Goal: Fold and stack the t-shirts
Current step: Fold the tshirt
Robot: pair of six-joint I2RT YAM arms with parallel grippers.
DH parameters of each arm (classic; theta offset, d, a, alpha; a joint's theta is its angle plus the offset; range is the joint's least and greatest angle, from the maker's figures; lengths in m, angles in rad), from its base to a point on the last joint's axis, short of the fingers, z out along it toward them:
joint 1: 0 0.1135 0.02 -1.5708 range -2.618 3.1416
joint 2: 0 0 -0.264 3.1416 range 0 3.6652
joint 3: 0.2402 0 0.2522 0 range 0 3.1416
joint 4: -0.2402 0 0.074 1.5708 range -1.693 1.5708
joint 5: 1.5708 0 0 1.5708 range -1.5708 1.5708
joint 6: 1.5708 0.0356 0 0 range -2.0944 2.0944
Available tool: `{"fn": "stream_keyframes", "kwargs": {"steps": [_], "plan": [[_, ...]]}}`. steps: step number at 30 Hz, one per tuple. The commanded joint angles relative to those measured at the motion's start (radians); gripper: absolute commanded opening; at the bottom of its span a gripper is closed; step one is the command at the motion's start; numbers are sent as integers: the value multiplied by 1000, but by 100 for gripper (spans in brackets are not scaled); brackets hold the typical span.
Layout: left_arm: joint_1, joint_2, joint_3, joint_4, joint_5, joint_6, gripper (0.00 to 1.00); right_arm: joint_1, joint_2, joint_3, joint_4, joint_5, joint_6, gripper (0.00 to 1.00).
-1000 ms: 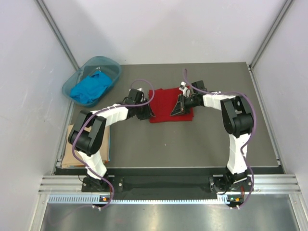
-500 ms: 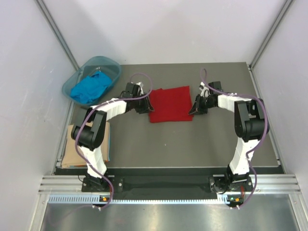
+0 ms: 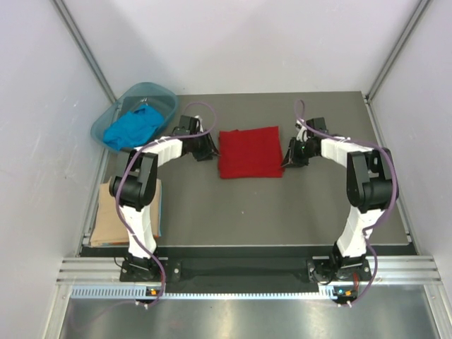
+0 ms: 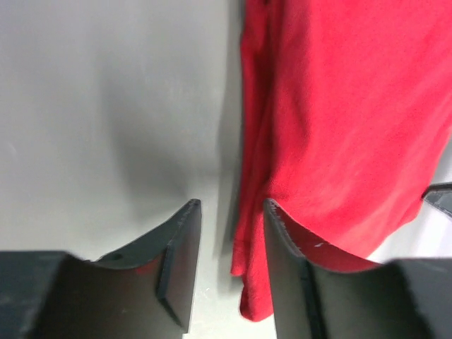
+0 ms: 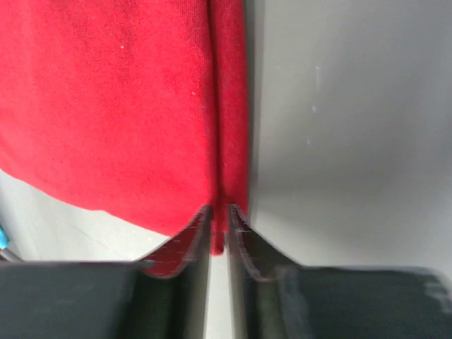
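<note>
Where the red shirt [image 3: 248, 152] lies flat on the table [image 3: 282, 205], it is folded into a neat, nearly square pad with a soft knit surface and rounded, doubled edges.

At its left edge sits the left gripper [image 4: 231, 208], jaws roughly half open. One black finger [image 4: 176, 275] stands over bare table just off the shirt, and the other overlaps the cloth. A loose lip of the shirt's edge hangs in the gap between them, unclamped.

At the shirt's right edge sits the right gripper [image 5: 219, 212], its jaws drawn to a thin slit. The doubled fold of the shirt runs straight into that slit at the fingertips. Whether the cloth is pinched or merely resting there, I cannot tell. Its fingers [image 5: 251, 254] are matt black with curved inner faces.

Both arms are white with black joints, and loops of purple cable arch off them on either side of the shirt.

The table under the shirt is a dull grey mat, smooth and faintly scuffed. To the far left of the shirt, at the table's corner, a translucent teal basin [image 3: 167, 104] holds a crumpled blue shirt [image 3: 129, 131]. To the near left of the red shirt, at the table's edge, a tan shirt [image 3: 107, 217] lies flat in a rectangle, partly under the left arm.

White wall panels with metal corner posts close in the space around the shirt.
</note>
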Motion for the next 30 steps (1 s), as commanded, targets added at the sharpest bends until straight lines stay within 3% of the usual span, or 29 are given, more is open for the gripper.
{"fn": "stream_keyframes", "kwargs": {"steps": [1, 8, 15, 21, 25, 27, 30], "plan": [[21, 8, 114, 22, 31, 41, 46, -7, -101, -3, -27, 61, -25, 19], [29, 118, 249, 41, 80, 98, 51, 32, -224, -81, 1, 130, 110, 45], [50, 243, 393, 15, 71, 99, 50, 80, -279, -201, 111, 233, 380, 51], [58, 315, 430, 38, 100, 84, 46, 108, -238, -263, 208, 303, 423, 51], [58, 347, 447, 33, 88, 69, 34, 106, -199, -320, 266, 362, 420, 31], [59, 354, 450, 38, 80, 59, 20, 103, -192, -342, 288, 362, 411, 25], [59, 360, 451, 35, 70, 52, 0, 103, -190, -339, 268, 375, 383, 4]]}}
